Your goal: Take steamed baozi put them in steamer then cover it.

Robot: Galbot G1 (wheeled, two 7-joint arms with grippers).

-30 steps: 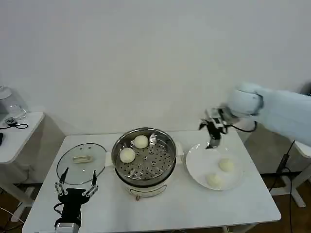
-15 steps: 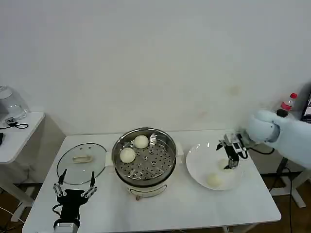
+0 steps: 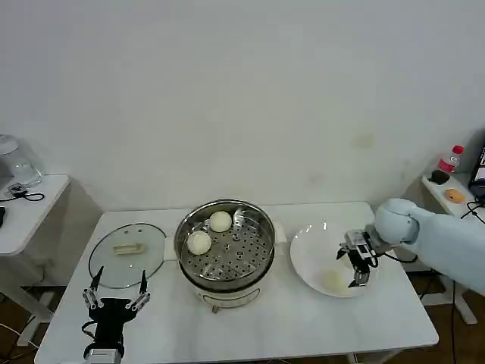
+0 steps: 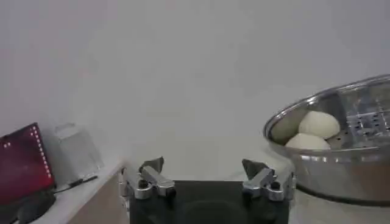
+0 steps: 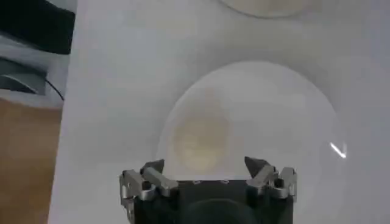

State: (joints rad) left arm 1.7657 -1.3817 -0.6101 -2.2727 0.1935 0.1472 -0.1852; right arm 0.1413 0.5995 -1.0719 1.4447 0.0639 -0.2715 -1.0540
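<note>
The steamer stands mid-table with two steamed baozi on its perforated tray. To its left the cover lies flat on the table. On the white plate at the right one baozi shows beside my right gripper, which hangs open low over the plate. In the right wrist view a baozi lies just ahead of the open right gripper, untouched. My left gripper waits open near the table's front, in front of the cover.
The left wrist view has the open left gripper with the steamer and its two buns beyond. A small side table stands at the far left. A bottle sits on a shelf at the right.
My right arm has swung from behind the plate to the right and down, and its gripper now sits low over the plate's buns. The left arm has not moved.
</note>
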